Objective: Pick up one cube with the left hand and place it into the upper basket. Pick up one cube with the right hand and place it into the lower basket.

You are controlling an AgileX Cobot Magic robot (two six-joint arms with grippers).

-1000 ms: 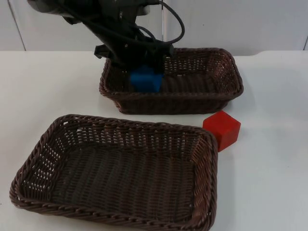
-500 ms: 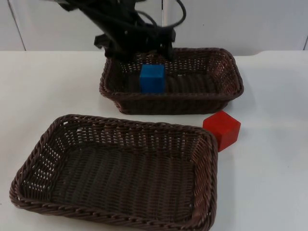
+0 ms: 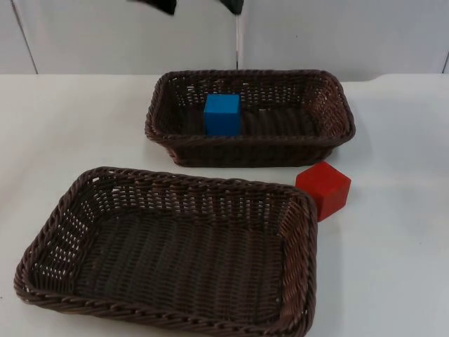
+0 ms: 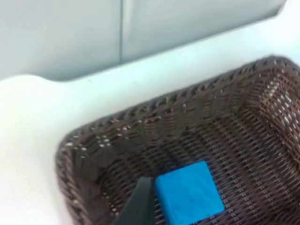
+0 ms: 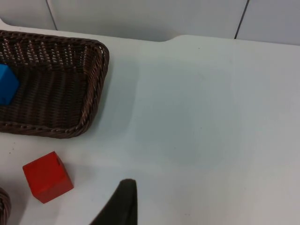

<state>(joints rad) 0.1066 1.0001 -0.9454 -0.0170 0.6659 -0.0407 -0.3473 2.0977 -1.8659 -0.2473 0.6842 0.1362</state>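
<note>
The blue cube (image 3: pixel 222 114) (image 4: pixel 188 193) rests free on the floor of the upper basket (image 3: pixel 337 105) (image 4: pixel 154 105), near its left end. My left gripper (image 3: pixel 198 4) is open, high above the basket's back rim at the picture's top edge; one of its fingertips (image 4: pixel 139 204) appears beside the blue cube only in the left wrist view. The red cube (image 3: pixel 324 188) (image 5: pixel 48 176) lies on the table between the two baskets, touching or nearly touching the right far corner of the lower basket (image 3: pixel 189 181). My right gripper (image 5: pixel 119 206) waits above the table to the right of the red cube.
The white table (image 3: pixel 400 239) stretches bare to the right of both baskets. A grey partition wall (image 3: pixel 337 35) closes the far side. The upper basket's right end (image 5: pixel 93 84) and an edge of the blue cube (image 5: pixel 5 85) appear in the right wrist view.
The left gripper let go of the blue cube inside the upper basket, then rose and drew back to the top edge of the top view. The blue cube stays put; the red cube has not moved.
</note>
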